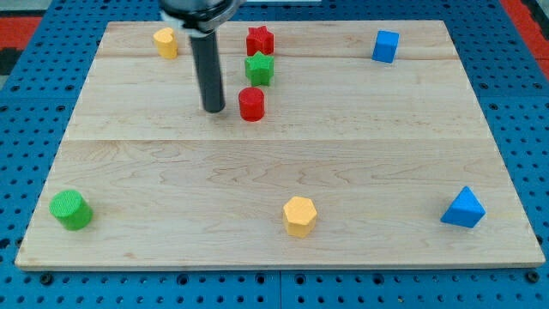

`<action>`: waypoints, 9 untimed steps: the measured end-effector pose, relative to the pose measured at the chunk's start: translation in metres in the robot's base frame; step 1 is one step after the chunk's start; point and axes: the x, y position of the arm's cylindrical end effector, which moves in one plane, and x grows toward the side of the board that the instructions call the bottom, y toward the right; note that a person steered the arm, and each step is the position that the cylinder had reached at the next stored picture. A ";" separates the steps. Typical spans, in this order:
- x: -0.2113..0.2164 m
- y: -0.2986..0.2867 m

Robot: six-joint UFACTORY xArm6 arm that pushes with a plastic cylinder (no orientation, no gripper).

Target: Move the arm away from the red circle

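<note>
Surface (283, 163): pale wood board, visible grain, two seam lines running across the frame, set on a blue perforated base (17, 112).

My end effector is a plain dark matte rod with no jaws, so it neither clasps nor releases anything. My tip (214, 111) rests on the surface in the upper centre-left of the frame.

Red circle (251, 104): short smooth cylinder, just to the right of my tip, a narrow gap showing between them.

Directly above it sits the green star (260, 68), and above that the red star (260, 39), forming a column near the top edge. Yellow block (165, 42) sits upper left of the rod.

Blue cube (385, 46) upper right. Green cylinder (69, 209) lower left corner, yellow hexagon (299, 215) lower centre, blue triangular block (463, 209) lower right.

Open wood lies left of and below my tip, through the middle band of the board.
</note>
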 end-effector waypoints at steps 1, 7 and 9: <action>0.006 -0.008; 0.006 -0.026; 0.006 -0.036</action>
